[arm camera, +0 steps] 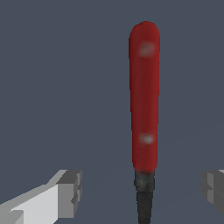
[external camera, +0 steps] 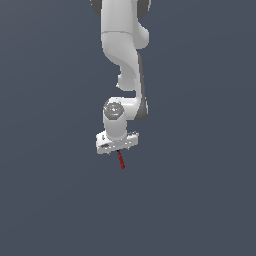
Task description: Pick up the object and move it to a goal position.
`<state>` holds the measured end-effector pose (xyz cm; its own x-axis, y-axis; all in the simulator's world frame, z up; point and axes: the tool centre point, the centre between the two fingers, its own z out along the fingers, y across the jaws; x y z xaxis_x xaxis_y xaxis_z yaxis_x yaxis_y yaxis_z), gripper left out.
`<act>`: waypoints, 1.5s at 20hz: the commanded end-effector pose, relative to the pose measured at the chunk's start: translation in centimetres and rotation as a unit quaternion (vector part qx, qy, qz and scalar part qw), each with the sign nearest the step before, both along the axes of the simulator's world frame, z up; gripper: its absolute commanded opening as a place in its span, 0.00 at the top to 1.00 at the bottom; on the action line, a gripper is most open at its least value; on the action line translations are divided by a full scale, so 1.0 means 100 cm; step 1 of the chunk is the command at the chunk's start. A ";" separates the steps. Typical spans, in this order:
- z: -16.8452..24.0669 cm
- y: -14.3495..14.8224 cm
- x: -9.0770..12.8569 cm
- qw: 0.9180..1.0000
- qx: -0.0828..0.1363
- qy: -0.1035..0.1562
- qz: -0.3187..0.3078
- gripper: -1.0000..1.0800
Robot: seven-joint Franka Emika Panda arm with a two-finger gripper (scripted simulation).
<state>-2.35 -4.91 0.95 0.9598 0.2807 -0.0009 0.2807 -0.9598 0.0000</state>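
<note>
You could not see the arm (external camera: 125,55) above its upper link in the exterior view, where the frame's top edge cut it off, and the gripper (external camera: 118,148) fingers were too small there for you to tell whether they touched the red rod (external camera: 121,160), whose upper end sat hidden beneath the hand. In the wrist view, the rod's black tip (arm camera: 144,197) ran off the picture's edge, and both fingers (arm camera: 65,194) were cut by the frame, so you saw only a part of each. Whether the rod rested on any surface or hung free was not discernible from either view.
</note>
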 end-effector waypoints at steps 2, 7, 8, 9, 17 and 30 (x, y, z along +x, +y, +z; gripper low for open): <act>-0.003 0.000 0.001 1.000 0.000 0.000 0.001 1.00; -0.003 0.000 0.001 1.000 0.000 0.000 0.001 1.00; -0.003 0.000 0.001 1.000 0.000 0.000 0.001 1.00; -0.003 0.000 0.001 1.000 0.000 0.000 0.001 1.00; 0.005 0.004 0.006 1.000 0.000 -0.001 0.002 1.00; 0.065 0.020 0.056 1.000 0.000 -0.001 0.002 1.00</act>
